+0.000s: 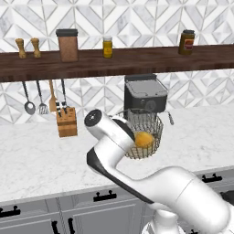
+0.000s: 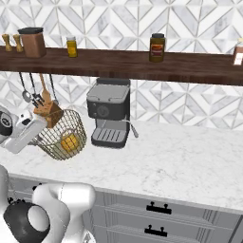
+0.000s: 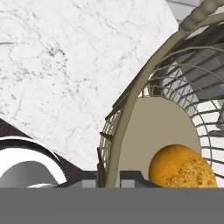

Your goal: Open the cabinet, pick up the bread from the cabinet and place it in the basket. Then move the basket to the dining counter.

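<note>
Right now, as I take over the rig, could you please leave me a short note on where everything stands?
Claw: shut on the basket rim, one finger either side of the wire wall, as the hand view shows.
Basket: it looks lifted and tilted above the worktop, in front of the coffee machine.
Bread: already inside the basket, on its flat base.
Done: bread fetched and placed in the basket, basket gripped.
Left: carry the basket to the dining counter and set it down.
</note>
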{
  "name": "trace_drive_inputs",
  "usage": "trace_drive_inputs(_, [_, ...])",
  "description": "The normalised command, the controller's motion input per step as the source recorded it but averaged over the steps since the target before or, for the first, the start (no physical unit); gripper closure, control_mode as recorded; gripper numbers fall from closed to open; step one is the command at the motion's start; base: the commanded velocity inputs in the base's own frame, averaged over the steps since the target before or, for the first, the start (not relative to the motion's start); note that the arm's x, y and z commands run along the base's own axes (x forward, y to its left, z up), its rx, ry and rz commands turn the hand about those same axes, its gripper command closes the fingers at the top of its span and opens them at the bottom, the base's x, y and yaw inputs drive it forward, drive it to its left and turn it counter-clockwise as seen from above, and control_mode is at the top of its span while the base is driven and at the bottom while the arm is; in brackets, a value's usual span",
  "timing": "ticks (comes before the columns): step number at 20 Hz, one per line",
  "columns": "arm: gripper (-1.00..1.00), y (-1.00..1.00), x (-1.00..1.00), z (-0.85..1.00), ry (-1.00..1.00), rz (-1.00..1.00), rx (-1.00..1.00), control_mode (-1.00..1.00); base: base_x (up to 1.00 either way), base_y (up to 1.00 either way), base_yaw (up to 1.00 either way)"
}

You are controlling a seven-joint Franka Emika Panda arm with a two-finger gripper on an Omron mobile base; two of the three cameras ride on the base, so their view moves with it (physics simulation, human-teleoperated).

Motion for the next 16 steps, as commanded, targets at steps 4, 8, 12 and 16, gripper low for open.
trace_drive_inputs(4, [1.00, -0.34, -0.51, 1.00, -0.12, 0.06, 0.05, -1.00, 0.00, 0.00, 0.00])
trace_drive_inputs(8, [1.00, -0.34, -0.12, 0.96, -0.01, 0.06, 0.05, -1.00, 0.00, 0.00, 0.00])
trace_drive_inputs(12, [1.00, -0.23, 0.12, 0.75, 0.16, 0.09, 0.01, -1.00, 0.00, 0.00, 0.00])
trace_drive_inputs(16, [1.00, -0.39, 0.02, 0.50, 0.14, 0.09, 0.00, -1.00, 0.00, 0.00, 0.00])
